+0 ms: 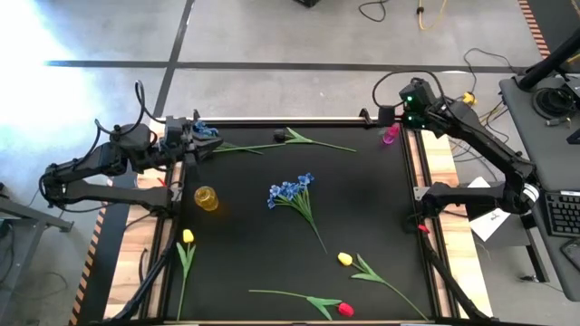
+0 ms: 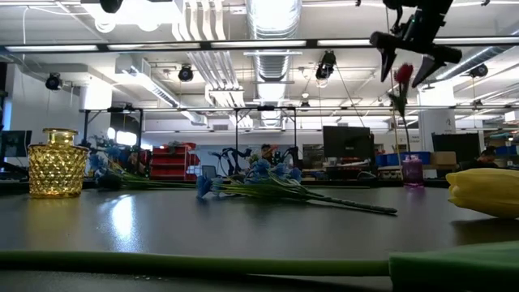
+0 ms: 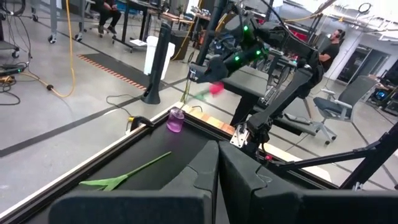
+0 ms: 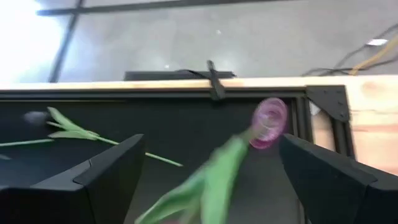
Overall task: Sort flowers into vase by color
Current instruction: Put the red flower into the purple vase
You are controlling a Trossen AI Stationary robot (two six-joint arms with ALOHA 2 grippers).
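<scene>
A robotics lab or workshop is shown. A black-topped table [image 1: 362,217] is set on a grey concrete floor [image 1: 272,36] marked with dark lines. Loose cables [image 1: 435,18] are seen on it. Exposed ceiling ducts [image 2: 272,24], strip lights, monitors [image 2: 347,144] and office chairs [image 3: 333,109] are visible behind.

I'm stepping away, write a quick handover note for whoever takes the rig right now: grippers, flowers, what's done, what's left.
Right gripper: open above the pink vase at the far right corner, red flower between its fingers, stem over the vase.
Left gripper: shut, waiting at the far left edge.
Yellow vase: no flowers in it.
On the mat: blue bunch, two yellow tulips, another red tulip, leafy stem.
Left: everything on the mat.
</scene>
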